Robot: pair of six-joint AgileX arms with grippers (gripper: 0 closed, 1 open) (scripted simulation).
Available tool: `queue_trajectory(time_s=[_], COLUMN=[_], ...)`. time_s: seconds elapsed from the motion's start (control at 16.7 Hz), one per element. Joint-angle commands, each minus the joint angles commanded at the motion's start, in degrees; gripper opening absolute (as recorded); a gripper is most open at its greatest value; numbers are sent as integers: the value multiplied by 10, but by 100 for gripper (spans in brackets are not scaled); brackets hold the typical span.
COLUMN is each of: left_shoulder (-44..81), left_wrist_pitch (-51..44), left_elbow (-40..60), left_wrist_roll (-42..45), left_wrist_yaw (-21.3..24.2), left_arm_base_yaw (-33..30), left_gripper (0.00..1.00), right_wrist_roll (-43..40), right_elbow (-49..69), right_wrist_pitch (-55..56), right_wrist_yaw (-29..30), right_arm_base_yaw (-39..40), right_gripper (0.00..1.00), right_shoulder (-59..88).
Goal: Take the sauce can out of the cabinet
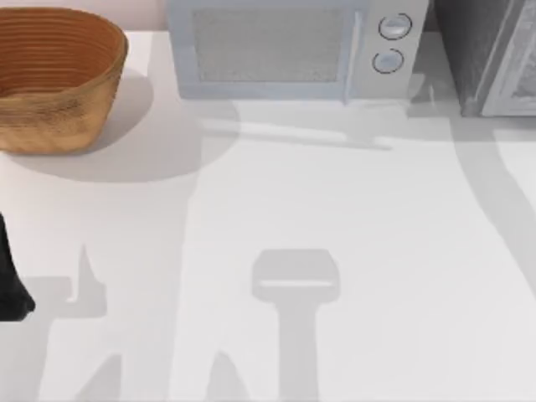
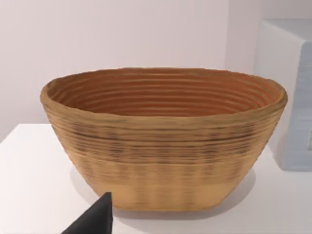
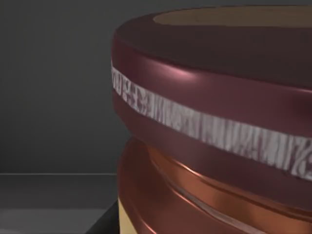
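Observation:
The sauce can (image 3: 214,122) stands very close in the right wrist view, with a dark maroon rim, a pale band and a copper body below. Around it are the dark grey inner walls of the cabinet (image 3: 53,92). My right gripper (image 3: 105,223) shows as a dark edge right beside the can's base. From above, the cabinet (image 1: 481,59) is the speckled grey box at the table's far right corner, its pale door panel at the picture's right edge. My left arm (image 1: 10,280) is parked at the table's left edge.
A woven brown basket (image 1: 54,79) stands at the far left, straight ahead of the left gripper (image 2: 95,222). A light grey microwave (image 1: 293,50) with two round knobs sits at the back middle. White tabletop (image 1: 335,201) spreads in front of them.

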Motion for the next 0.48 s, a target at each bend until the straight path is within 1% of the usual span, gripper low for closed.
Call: queue_trajectory(time_s=[0.24,0.48], left_shoulder=[0,0], left_wrist_pitch=[0,0], left_elbow=[0,0], left_wrist_roll=[0,0], left_wrist_yaw=[0,0], left_arm_base_yaw=[0,0], left_gripper=[100,100], right_wrist_roll=[0,0], right_elbow=[-115,-320], right_wrist_pitch=[39,108], right_wrist_yaw=[-27,-58], right_arm_base_yaw=[-5,-22], right_gripper=[0,0], right_shoulder=[-82,-218])
